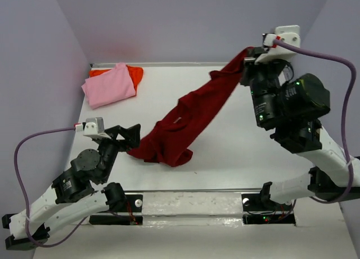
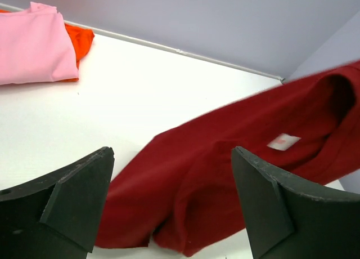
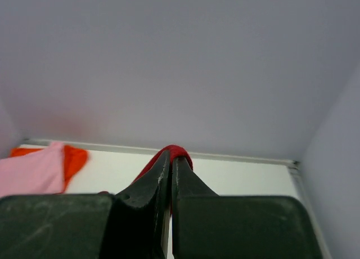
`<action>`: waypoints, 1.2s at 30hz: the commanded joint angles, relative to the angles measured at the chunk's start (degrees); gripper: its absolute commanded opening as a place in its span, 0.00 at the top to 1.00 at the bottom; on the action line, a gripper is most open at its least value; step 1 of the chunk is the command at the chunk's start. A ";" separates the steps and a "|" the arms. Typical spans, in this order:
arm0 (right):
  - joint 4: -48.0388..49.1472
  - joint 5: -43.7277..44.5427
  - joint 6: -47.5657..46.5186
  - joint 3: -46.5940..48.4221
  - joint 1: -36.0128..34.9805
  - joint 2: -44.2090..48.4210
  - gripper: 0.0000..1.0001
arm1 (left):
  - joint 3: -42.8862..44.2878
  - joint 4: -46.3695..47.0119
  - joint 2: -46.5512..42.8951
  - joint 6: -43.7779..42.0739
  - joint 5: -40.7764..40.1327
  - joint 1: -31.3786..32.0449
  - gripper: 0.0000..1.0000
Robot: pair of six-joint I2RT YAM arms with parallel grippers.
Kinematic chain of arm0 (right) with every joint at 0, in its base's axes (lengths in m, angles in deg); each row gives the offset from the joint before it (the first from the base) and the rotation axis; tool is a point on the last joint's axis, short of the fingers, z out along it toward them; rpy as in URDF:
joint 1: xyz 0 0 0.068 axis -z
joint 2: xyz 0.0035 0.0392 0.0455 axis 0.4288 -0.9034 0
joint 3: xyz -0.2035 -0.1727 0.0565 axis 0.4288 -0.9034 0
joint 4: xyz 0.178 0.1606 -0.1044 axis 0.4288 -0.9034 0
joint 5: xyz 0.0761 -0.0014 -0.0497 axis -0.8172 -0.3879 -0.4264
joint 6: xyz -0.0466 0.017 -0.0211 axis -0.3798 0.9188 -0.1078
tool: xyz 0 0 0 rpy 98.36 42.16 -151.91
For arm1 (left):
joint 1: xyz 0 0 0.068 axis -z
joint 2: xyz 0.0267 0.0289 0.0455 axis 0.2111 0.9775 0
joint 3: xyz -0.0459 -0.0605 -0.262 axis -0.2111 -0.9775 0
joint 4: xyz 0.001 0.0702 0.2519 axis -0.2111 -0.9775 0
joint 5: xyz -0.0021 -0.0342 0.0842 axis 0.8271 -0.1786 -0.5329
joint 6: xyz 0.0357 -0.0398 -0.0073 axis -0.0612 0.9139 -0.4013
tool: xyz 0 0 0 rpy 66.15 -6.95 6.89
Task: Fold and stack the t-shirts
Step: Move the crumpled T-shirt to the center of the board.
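Black fingers (image 2: pixel 79 202) of the left gripper (image 2: pixel 171 152) fill the bottom of its wrist view, spread wide with nothing pinched between them. Past them, in the gap, lies the low end of the crimson shirt (image 2: pixel 225 174), bunched on the white table (image 2: pixel 140 90), with a small white label (image 2: pixel 283 141) showing inside the neck at the right of that frame. From overhead, the left gripper (image 1: pixel 135 139) sits at the lower left, just beside that bunched end. I cannot tell whether a finger touches the cloth.

Over at the upper right of the overhead view, the right gripper (image 1: pixel 250 57) is raised well above the table (image 1: pixel 236 157), its jaws pressed together on one end of the crimson shirt (image 1: pixel 185 118). From there the cloth hangs in a long slant down toward the lower centre-left, where it settles in a heap. The right wrist view shows the right gripper (image 3: pixel 170 157) with only a slit between its fingers and a small fold of crimson shirt (image 3: pixel 179 151) poking out at the tips.

Back in the upper left corner of the table, against the rear wall, the pink shirt (image 1: pixel 109 84) lies folded on top of the orange-red shirt (image 1: pixel 135 73), which peeks out along its far and right edges. Both sit well apart from the crimson one.
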 commanded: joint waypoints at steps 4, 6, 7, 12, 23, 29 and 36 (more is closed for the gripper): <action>33.54 16.73 -24.76 -19.68 3.78 4.89 1.00 | 0.19 2.33 5.83 -1.28 -0.04 0.09 0.05; 33.89 17.08 -23.01 -24.87 4.31 5.24 1.00 | 1.07 2.42 8.91 -0.76 0.84 0.09 0.05; 33.98 17.09 -21.52 -26.45 4.31 5.24 1.00 | 1.33 2.51 9.79 -0.49 1.45 0.09 0.05; 34.06 18.93 -18.96 -36.81 4.84 2.09 1.00 | 2.39 5.14 12.35 0.21 4.53 0.09 0.05; 9.74 9.68 16.10 -45.29 6.16 -1.87 1.00 | 4.24 4.71 15.87 -4.00 4.19 0.01 0.04; -7.78 -26.22 45.54 -38.33 13.26 -8.54 1.00 | -0.07 7.16 10.25 -4.45 3.13 0.00 0.02; -3.56 -44.51 46.44 -34.48 28.11 -12.33 1.00 | -0.69 4.97 8.84 -3.48 2.34 0.00 0.02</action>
